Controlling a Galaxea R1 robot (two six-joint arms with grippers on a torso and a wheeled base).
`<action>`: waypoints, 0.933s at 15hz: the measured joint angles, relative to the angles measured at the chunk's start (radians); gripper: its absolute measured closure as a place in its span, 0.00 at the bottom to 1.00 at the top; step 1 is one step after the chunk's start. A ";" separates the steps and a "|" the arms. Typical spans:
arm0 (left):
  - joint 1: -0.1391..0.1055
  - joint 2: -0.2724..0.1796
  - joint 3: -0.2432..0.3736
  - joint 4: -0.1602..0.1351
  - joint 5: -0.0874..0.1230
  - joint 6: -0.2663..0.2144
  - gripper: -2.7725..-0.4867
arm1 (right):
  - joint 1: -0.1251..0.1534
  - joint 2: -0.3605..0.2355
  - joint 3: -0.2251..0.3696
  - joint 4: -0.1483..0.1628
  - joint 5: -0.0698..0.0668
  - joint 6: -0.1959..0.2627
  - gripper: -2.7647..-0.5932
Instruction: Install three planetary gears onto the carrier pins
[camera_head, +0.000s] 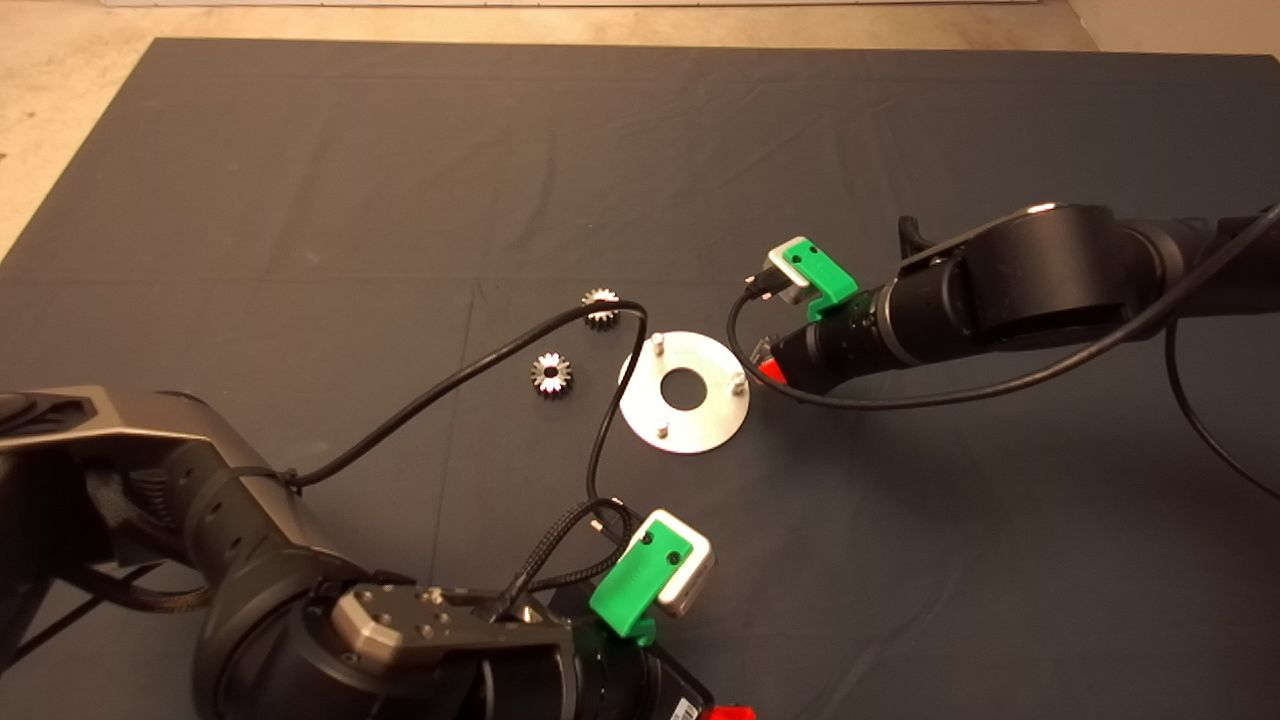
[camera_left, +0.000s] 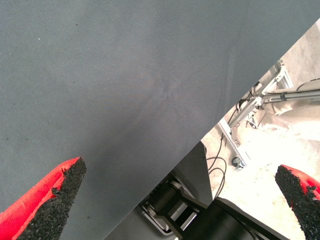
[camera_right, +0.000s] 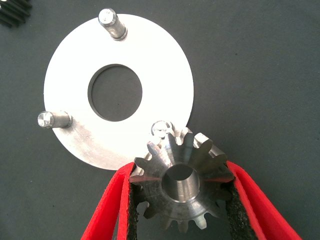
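Note:
The round silver disc (camera_head: 684, 391) lies mid-mat with three bare carrier pins (camera_head: 658, 344) (camera_head: 737, 381) (camera_head: 662, 431). Two planetary gears lie left of it: one (camera_head: 551, 374) close by, one (camera_head: 601, 306) farther back under a cable. My right gripper (camera_right: 181, 192) is shut on the third gear (camera_right: 181, 186) and holds it just beside the nearest pin (camera_right: 161, 127), over the disc's right rim; in the head view only a red fingertip (camera_head: 768, 371) shows. My left gripper (camera_left: 180, 195) is open and empty at the mat's front edge.
The left arm's black cable (camera_head: 470, 375) loops across the mat, over the far gear and past the disc's left rim. Beyond the mat's edge the left wrist view shows floor and a metal frame (camera_left: 260, 105).

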 joint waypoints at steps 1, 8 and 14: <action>0.000 0.000 0.000 0.000 0.000 0.000 0.01 | -0.008 0.007 -0.010 0.000 0.000 0.000 0.84; 0.000 0.000 0.000 0.006 0.000 0.000 0.01 | -0.021 0.036 -0.042 0.001 0.001 0.000 0.84; 0.000 0.000 0.000 0.012 0.000 -0.001 0.01 | -0.022 0.064 -0.064 0.001 0.005 0.000 0.84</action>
